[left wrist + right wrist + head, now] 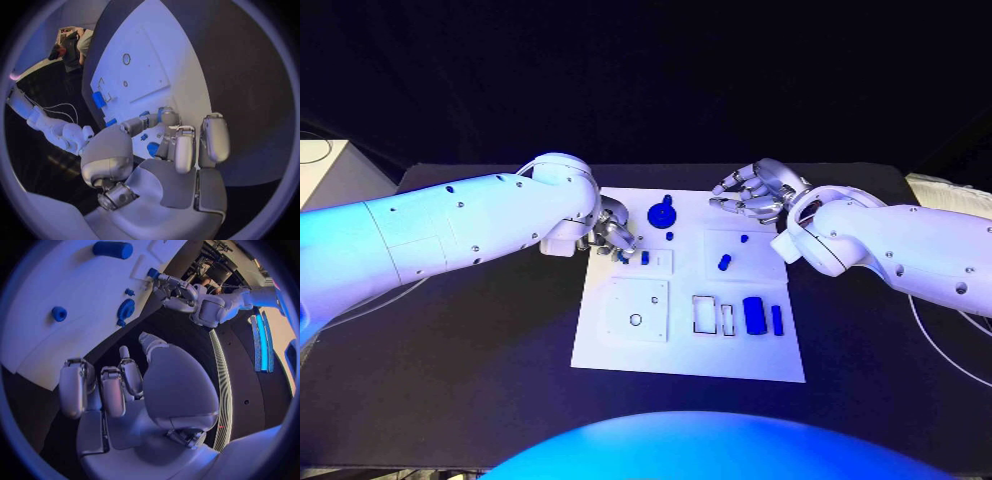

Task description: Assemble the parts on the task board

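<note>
A white task board [625, 345] is lying in the middle of a black tabletop [473, 340], and small blue parts are sitting on it. A round blue part [661, 214] is resting near the board's far edge, between the two robot hands. A small blue peg [724, 263] is lying just below the right robot hand, and two long blue bars [762, 315] are lying side by side toward the board's right edge, near a few rectangular slots. The left robot hand [615, 240] is hovering low over the board's far left part, and a small blue part [153, 148] is showing between its curled fingers; whether it is gripping that piece cannot be told. The right robot hand [754, 192] is hanging over the board's far right corner with its fingers curled inward and nothing in them, well apart from the blue peg.
</note>
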Tool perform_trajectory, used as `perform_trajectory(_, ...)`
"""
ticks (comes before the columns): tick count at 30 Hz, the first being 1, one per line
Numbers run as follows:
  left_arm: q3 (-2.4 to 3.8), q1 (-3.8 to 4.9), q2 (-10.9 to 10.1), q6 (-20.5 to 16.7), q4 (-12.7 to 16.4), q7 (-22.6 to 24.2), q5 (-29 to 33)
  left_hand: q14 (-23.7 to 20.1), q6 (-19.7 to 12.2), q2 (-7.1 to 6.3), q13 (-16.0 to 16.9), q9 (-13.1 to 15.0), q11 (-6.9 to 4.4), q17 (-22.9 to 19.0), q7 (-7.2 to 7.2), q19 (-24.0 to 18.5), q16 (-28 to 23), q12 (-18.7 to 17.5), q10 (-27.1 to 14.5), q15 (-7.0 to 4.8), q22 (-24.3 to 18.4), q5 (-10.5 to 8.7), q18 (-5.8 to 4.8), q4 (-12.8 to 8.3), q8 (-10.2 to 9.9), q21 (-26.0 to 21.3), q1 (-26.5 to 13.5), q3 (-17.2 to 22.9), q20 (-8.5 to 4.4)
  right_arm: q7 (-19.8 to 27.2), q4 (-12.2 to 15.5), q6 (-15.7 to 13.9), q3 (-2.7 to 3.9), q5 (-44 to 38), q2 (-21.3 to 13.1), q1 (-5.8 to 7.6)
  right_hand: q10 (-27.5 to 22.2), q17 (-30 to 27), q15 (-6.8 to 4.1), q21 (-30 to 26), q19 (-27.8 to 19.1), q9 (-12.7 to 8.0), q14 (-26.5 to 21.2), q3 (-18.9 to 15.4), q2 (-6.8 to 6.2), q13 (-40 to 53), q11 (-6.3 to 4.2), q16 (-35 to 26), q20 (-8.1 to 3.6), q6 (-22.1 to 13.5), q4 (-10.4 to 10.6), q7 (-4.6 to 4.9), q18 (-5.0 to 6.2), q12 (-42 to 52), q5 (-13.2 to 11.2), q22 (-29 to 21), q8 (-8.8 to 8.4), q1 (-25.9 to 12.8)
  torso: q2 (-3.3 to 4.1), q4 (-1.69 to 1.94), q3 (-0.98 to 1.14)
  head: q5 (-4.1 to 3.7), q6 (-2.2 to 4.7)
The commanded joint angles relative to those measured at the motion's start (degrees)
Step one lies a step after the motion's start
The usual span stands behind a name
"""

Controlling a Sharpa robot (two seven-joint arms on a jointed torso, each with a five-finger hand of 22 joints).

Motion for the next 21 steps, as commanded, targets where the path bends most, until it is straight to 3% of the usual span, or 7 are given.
perform_trajectory(1,-0.24,-0.52,0.23,0.69,0.31,-0.15,0.07,5.71,2.14,0.87,0.05,0.08,-0.25,14.73,-1.74,0.45,0.22,0.30,0.24,-0.39,3.35,4.81,-0.79,-8.57,-0.33,0.36,1.28,8.70,0.00,0.53,0.07,0.83,0.00,-0.21,0.00,-0.03,-0.23,10.60,0.16,-0.07,0.88,-0.09,4.74,0.40,-0.33,2.89,-0.04,-0.30,0.06,-0.36,-0.04,0.04,0.42,0.27,0.14,6.09,0.35,-0.23,0.01,0.03,0.00,-0.04,0.01)
perform_trajectory(21,-0.24,-0.85,0.17,-1.59,0.82,-0.79,0.03,5.85,2.44,0.68,0.60,0.07,-0.32,15.10,-1.81,0.77,0.39,0.51,0.75,-0.45,3.64,5.01,-0.89,-8.45,-0.62,0.59,1.64,8.54,-0.05,0.55,0.07,0.84,0.00,-0.21,-0.01,-0.04,-0.23,10.60,0.16,-0.07,0.88,-0.09,4.74,0.40,-0.33,2.89,-0.04,-0.30,0.06,-0.36,-0.04,0.04,0.42,0.27,0.14,6.09,0.35,-0.23,-0.02,0.01,0.02,-0.08,0.01)
